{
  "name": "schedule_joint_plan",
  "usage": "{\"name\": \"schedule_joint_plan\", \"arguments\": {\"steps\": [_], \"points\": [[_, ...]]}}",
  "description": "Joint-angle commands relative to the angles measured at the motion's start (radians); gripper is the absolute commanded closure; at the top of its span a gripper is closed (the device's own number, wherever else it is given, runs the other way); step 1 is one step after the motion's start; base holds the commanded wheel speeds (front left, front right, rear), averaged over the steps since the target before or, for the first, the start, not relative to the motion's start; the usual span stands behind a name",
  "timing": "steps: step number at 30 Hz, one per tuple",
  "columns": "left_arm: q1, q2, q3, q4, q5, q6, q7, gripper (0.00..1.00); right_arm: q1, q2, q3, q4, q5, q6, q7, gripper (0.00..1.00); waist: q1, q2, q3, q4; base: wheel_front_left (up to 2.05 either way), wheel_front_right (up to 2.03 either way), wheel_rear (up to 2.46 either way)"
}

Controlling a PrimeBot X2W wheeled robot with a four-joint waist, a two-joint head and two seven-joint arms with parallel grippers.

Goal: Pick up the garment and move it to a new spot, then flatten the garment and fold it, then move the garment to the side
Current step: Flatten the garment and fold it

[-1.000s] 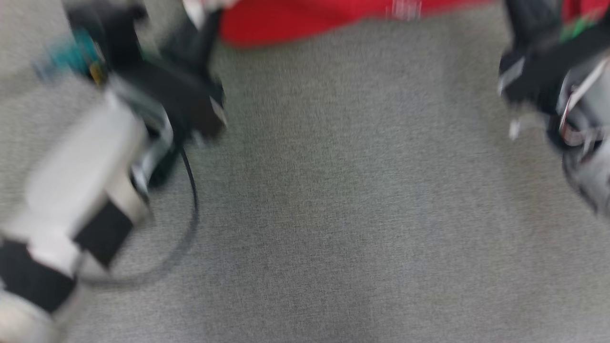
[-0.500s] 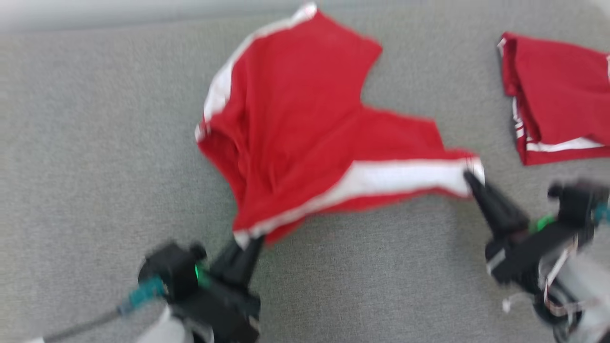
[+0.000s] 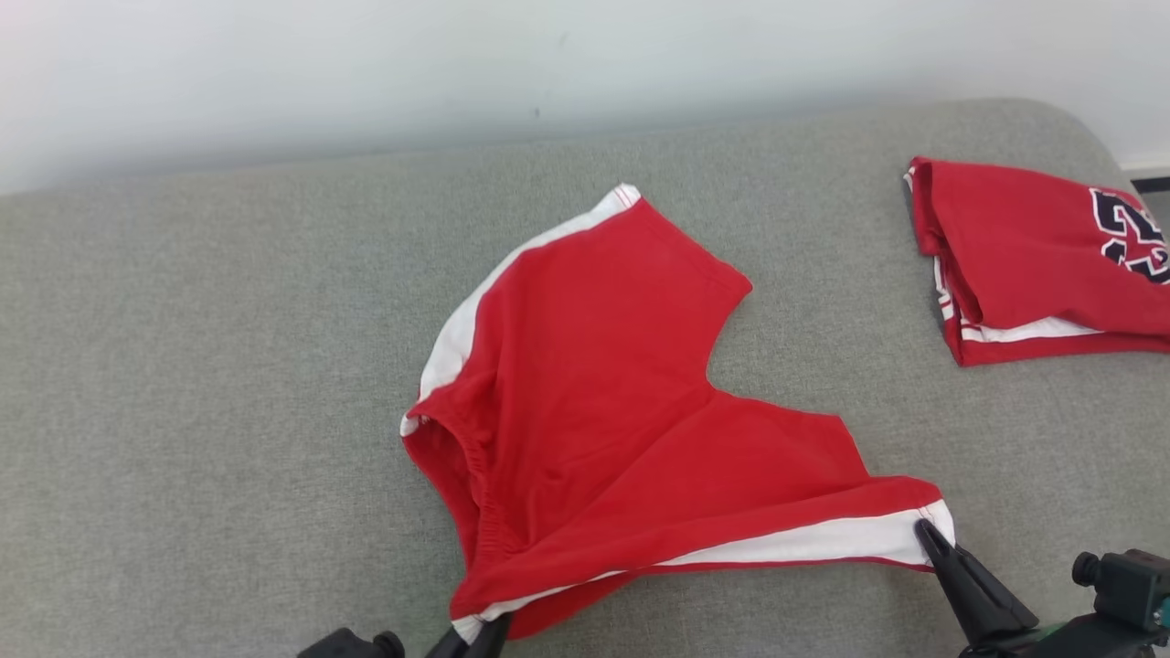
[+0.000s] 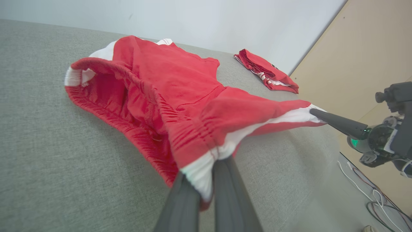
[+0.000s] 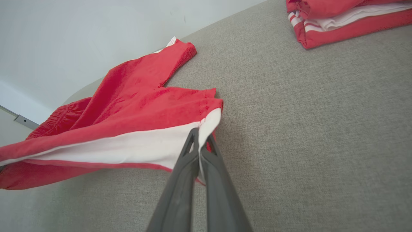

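So the red shorts [image 3: 594, 384] were sitting roughly mid-way across the grey upholstered surface [image 3: 183, 366], partly spread out: the far leg lay flat pointing toward the pale wall [image 3: 366, 73], while the near edge with the white side stripe was pulled taut between both claws and looked lifted a bit off the fabric. The left claw [image 3: 489, 631] was clamped tight on the near-left corner, right where the elastic waistband meets the white stripe, and the waistband gaped open just beyond it. The right claw [image 3: 925, 528] was pinched closed on the near-right corner, at the leg hem end of that same stripe. Over at the far right, well apart from the shorts, there was a folded red garment [image 3: 1033, 256] with white trim and a dark number print, lying neat near the edge of the surface.
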Motion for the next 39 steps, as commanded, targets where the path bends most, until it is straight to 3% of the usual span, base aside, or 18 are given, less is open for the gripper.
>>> {"name": "schedule_joint_plan", "arguments": {"steps": [1, 9, 18, 31, 39], "points": [[0.012, -0.006, 0.001, -0.004, 0.011, -0.003, -0.003, 1.0, 0.008, 0.005, -0.016, -0.007, -0.015, -0.003, 0.005, 1.0, 0.0003, 0.0002, -0.012, 0.002, 0.0, 0.0, 0.0], [-0.056, -0.037, -0.005, 0.013, 0.048, -0.029, -0.003, 1.0, -0.052, 0.028, -0.115, -0.062, -0.097, -0.003, 0.074, 1.0, 0.0003, 0.0002, -0.004, 0.027, 0.0, 0.0, 0.0], [-0.239, -0.122, -0.004, 0.105, 0.054, -0.059, 0.004, 1.0, -0.326, 0.054, -0.154, 0.013, -0.164, -0.003, 0.164, 1.0, 0.0003, 0.0002, 0.065, 0.112, 0.0, 0.0, 0.0], [-0.49, -0.28, 0.075, 0.388, 0.014, -0.081, -0.002, 1.0, -0.813, 0.154, -0.046, 0.42, -0.201, -0.003, 0.209, 1.0, 0.0003, 0.0002, 0.19, 0.238, 0.0, 0.0, 0.0], [-0.576, -0.341, 0.084, 0.531, 0.022, -0.092, -0.002, 1.0, -0.978, 0.221, 0.044, 0.679, -0.206, -0.003, 0.175, 1.0, 0.0003, 0.0002, 0.233, 0.284, 0.0, 0.0, 0.0]]}}
